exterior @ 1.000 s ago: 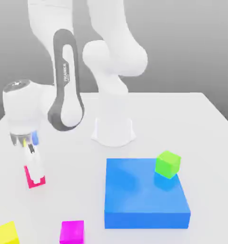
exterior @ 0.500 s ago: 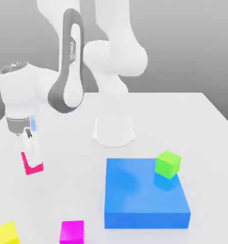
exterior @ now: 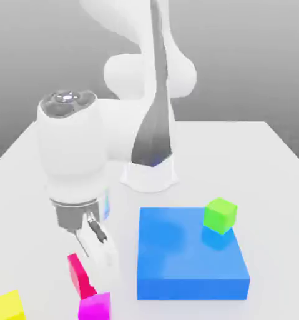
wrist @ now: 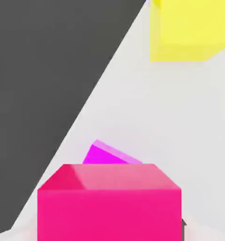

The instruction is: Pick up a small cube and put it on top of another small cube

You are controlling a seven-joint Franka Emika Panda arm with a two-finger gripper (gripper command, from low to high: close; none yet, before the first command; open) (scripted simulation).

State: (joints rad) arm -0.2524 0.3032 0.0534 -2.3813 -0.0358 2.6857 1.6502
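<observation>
Hot-pink cube (exterior: 80, 275) hangs clear of the table in the gripper (exterior: 97, 265), pinched between the 2 fingers, which are closed on its sides; in the hand view the same cube (wrist: 109, 202) sits square in front of the camera. It is tilted in the exterior view and rides just above and to the exterior view's left of the magenta cube (exterior: 94, 307), which rests on the white table (exterior: 264, 162) near the front edge. From the hand camera the magenta cube (wrist: 109, 154) peeks out just beyond the held cube, so the 2 look nearly lined up but not yet stacked.

Judging by this, the pick is done and the carry is almost done. What is left is the final alignment over the magenta cube, the lowering until the 2 faces meet, and the release.

A yellow cube (exterior: 5, 307) lies near the table's front corner, and a green cube (exterior: 220, 215) sits on the flat blue block (exterior: 189, 256), well apart from the work.
</observation>
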